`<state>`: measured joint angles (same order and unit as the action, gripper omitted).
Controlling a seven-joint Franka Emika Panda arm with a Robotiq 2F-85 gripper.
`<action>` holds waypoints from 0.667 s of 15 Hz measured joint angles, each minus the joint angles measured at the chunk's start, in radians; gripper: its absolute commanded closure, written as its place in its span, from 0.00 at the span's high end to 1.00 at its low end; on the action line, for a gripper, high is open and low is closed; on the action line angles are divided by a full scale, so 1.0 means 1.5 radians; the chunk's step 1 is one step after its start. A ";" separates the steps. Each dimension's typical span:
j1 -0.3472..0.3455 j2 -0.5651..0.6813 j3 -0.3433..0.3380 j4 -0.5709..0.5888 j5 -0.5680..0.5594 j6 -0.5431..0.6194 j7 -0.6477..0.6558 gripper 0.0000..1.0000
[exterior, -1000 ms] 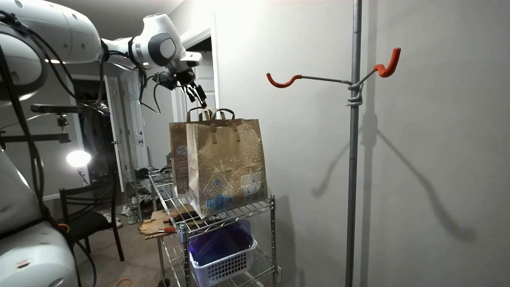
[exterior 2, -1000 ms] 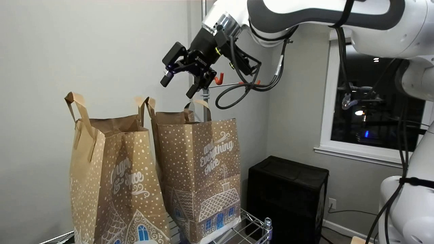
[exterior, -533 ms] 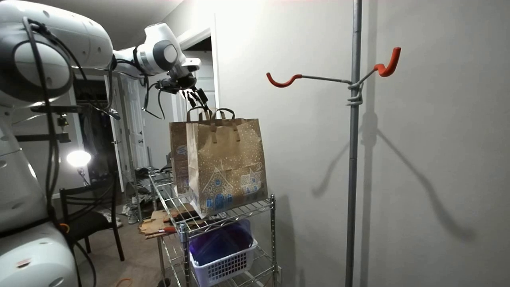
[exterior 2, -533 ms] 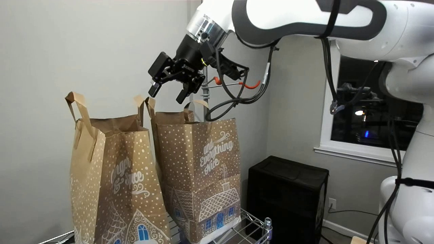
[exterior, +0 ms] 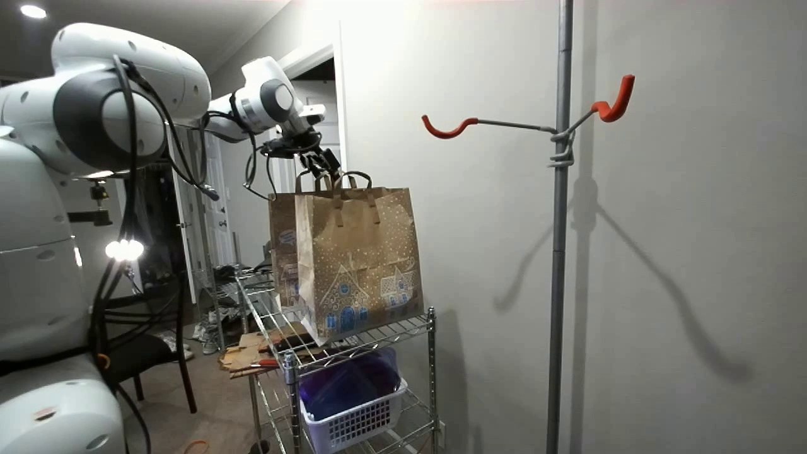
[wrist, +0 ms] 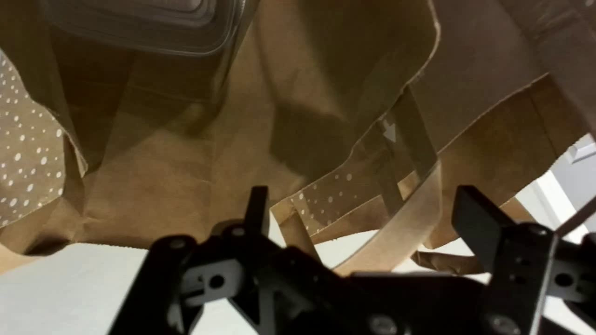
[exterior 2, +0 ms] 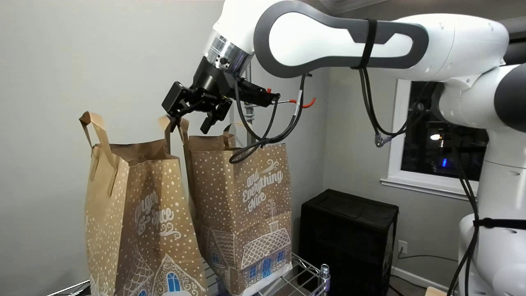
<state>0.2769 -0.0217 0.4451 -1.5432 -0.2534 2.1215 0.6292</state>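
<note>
Wrist view shows the tool (wrist: 363,200) spread wide and gripping nothing; it has just descended close over the two paper bags (exterior 2: 254,222), so a paper handle (wrist: 409,228) appears between its jaws, near but unheld.

Rounded, glossy white robot arm (exterior 2: 448,45) with dark grey curved trim (exterior 2: 261,41), a silver wrist ring (exterior 2: 234,55) and black cables (exterior: 133,145) bound by black straps (exterior 2: 368,43). Its angular black two-fingered gripper (exterior 2: 189,126) carries small pale lettering (exterior 2: 208,95) and round metal screws (wrist: 382,324).
</note>
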 measured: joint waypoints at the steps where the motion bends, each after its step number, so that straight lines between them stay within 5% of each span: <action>1: 0.004 0.004 -0.003 0.004 -0.027 -0.005 0.009 1.00; 6: 0.018 0.009 -0.021 0.024 -0.147 -0.059 0.047 1.00; 10: 0.026 0.010 -0.026 0.057 -0.161 -0.173 0.055 1.00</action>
<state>0.3163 -0.0073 0.4060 -1.4580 -0.4945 1.8615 0.7112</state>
